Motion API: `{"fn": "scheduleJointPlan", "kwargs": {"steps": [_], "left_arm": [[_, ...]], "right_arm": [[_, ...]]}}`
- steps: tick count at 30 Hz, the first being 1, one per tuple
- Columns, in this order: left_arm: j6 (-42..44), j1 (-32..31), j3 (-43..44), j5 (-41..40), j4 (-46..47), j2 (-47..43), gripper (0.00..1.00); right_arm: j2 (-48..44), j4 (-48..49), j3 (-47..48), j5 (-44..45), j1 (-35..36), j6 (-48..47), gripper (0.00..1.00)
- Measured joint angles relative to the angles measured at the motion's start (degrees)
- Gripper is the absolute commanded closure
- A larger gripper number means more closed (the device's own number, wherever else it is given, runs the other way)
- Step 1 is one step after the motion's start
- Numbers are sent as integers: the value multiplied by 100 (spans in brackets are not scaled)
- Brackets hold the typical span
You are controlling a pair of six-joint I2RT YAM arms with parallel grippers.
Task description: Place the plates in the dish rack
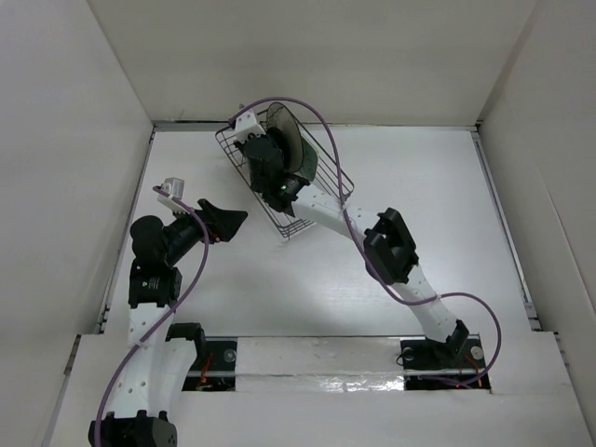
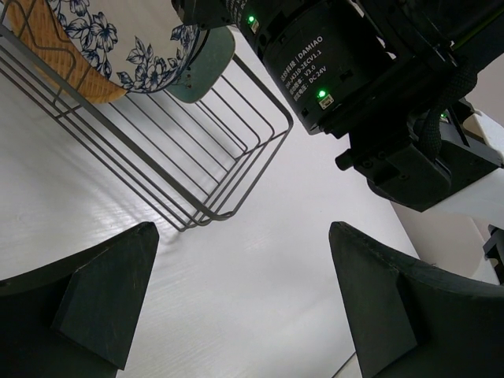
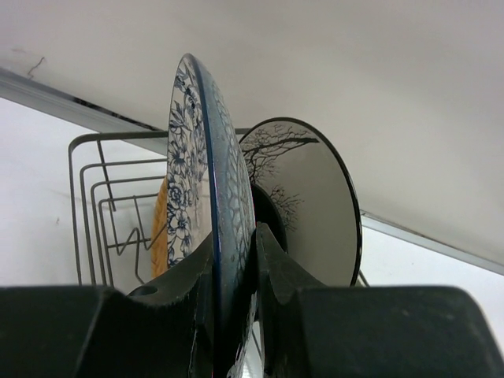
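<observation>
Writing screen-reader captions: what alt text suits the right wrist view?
The right gripper clamps a blue-and-white plate on edge at the rack. A cream plate with a dark sketch stands upright beyond it; a tan-orange plate shows at its left.

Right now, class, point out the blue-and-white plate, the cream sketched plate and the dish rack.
blue-and-white plate (image 3: 185, 177), right wrist view, on its flowered left face.
cream sketched plate (image 3: 315, 213), right wrist view, on the plain face below the branches.
dish rack (image 3: 118, 136), right wrist view, on its top rim wire.
</observation>
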Motion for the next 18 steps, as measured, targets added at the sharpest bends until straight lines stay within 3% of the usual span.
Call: {"fn": "scheduleJointPlan", "kwargs": {"steps": [7, 10, 13, 15, 18], "left_arm": [[0, 0, 0, -17, 0, 0, 12], [4, 0, 0, -42, -17, 0, 17], [22, 0, 0, -79, -48, 0, 31], [35, 0, 0, -87, -52, 0, 47], [50, 0, 0, -125, -59, 0, 75]], "right_arm": [[-72, -328, -166, -258, -42, 470, 100], [-68, -520, -166, -323, -44, 623, 100], [-59, -632, -173, -393, -57, 785, 100], [-55, -660, -225, -420, -68, 887, 100], [-33, -748, -271, -501, -74, 1040, 89]]}}
